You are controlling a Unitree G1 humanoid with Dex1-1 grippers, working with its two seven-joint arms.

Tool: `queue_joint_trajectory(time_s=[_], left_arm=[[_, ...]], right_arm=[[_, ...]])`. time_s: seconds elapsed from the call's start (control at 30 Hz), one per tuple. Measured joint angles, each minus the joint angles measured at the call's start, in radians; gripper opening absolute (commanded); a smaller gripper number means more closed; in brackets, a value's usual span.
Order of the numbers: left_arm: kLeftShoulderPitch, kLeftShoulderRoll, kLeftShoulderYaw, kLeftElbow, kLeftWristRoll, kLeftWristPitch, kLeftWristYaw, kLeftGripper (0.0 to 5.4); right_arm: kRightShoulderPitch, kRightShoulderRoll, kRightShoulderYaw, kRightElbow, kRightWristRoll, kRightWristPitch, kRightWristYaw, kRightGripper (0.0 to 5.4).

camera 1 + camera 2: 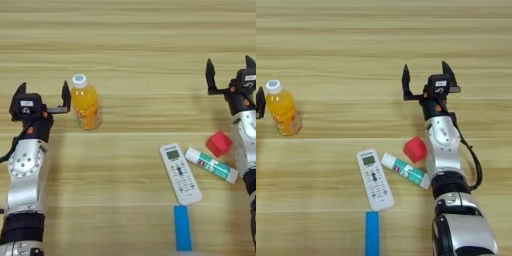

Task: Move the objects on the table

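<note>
While the left claw gapes empty, the orange-drink bottle stands upright just beside its right finger.
Right claw, open and empty, hovers well beyond the red cube on the desk.

Light: even and warm across the table
Shadows: faint, soft
Glare: mild sheen
Focus: slightly soft throughout

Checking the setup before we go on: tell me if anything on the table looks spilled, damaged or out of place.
Nothing stands out. The orange-drink bottle stands upright and capped, beside the open left hand. The remote, tube and red cube lie intact near the right arm, whose hand is open and empty.
</note>
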Motion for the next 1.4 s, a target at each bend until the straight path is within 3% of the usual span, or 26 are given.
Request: queue_joint_trajectory(time_s=[0.3, 0.57, 0.77, 0.9, 1.03, 1.13, 1.33, 1.4], left_arm=[[0.009, -0.001, -0.005, -0.002, 0.001, 0.0, 0.001, 5.38], [0.015, -0.007, -0.015, -0.01, 0.003, 0.0, 0.008, 5.38], [0.015, -0.009, -0.027, -0.021, 0.007, 0.001, 0.015, 5.38], [0.015, -0.01, -0.034, -0.029, 0.01, 0.008, 0.021, 5.38], [0.015, -0.01, -0.035, -0.032, 0.011, 0.011, 0.025, 5.38], [0.015, -0.01, -0.036, -0.032, 0.011, 0.012, 0.026, 5.38], [0.015, -0.011, -0.039, -0.032, 0.011, 0.012, 0.032, 5.38], [0.015, -0.012, -0.042, -0.032, 0.011, 0.011, 0.033, 5.38]], right_arm=[[0.062, 0.0, 0.009, -0.133, 0.003, 0.022, 0.018, 5.4], [0.284, 0.003, 0.044, -0.454, 0.014, 0.091, 0.037, 5.4], [0.392, 0.002, 0.068, -0.594, 0.016, 0.154, 0.049, 5.4], [0.483, -0.009, 0.088, -0.692, 0.048, 0.214, 0.103, 5.4], [0.563, -0.059, 0.09, -0.781, 0.136, 0.301, 0.199, 5.4], [0.611, -0.129, 0.091, -0.817, 0.238, 0.385, 0.327, 5.4], [0.624, -0.287, 0.052, -0.815, 0.374, 0.52, 0.559, 5.4], [0.625, -0.316, 0.04, -0.812, 0.391, 0.537, 0.597, 5.4]])
